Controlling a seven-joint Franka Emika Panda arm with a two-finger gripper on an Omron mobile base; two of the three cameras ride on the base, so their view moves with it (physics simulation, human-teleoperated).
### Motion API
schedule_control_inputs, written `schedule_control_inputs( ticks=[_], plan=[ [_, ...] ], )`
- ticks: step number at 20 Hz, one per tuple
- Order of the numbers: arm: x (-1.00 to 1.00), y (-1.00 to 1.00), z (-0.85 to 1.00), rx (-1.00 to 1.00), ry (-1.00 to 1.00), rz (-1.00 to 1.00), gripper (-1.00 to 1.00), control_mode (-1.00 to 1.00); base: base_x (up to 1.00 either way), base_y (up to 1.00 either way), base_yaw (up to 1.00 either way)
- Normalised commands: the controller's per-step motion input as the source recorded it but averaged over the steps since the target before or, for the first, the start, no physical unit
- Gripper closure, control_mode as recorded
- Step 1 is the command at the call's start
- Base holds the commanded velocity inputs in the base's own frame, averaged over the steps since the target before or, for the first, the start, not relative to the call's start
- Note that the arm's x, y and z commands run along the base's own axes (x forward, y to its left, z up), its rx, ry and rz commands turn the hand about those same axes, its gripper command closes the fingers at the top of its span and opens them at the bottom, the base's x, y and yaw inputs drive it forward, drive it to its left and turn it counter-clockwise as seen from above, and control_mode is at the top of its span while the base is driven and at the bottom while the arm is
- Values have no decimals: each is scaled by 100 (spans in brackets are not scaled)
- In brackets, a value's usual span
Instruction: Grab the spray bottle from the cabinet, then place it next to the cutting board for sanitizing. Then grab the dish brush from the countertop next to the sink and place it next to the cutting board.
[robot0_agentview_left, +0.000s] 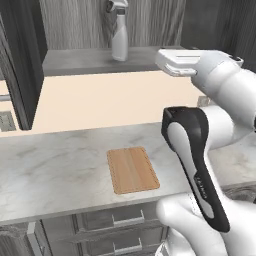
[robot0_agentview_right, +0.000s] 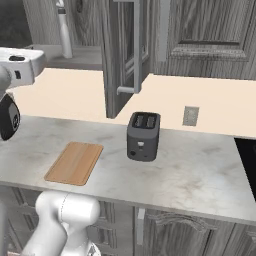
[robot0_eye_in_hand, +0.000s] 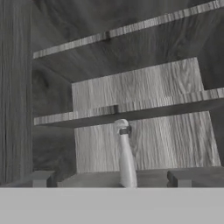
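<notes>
Spray bottle (robot0_eye_in_hand: 125, 157) stands upright on the cabinet shelf (robot0_agentview_left: 80, 62), near its front edge, straight ahead between your gripper (robot0_eye_in_hand: 109, 178) fingertips, which are spread wide and empty.

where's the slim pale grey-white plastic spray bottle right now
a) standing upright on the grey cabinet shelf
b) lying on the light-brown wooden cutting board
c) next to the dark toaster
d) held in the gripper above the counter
a: the slim pale grey-white spray bottle stands upright on the flat grey cabinet shelf, well behind and above the light-brown wooden cutting board, with the gripper fingertips not yet touching it.
</notes>
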Motion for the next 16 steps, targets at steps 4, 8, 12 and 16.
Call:
schedule_control_inputs(
  ticks=[4, 8, 12, 16],
  plan=[
    [60, 4, 0, -2, 8, 0, -100, -100, 0, 0, 0],
    [58, 0, 0, -2, 4, 0, -100, -100, 0, 0, 0],
    [51, 0, 0, -2, 1, 0, -100, -100, 0, 0, 0],
    [43, 8, 0, -4, 2, 0, -100, -100, 0, 0, 0]
  ],
)
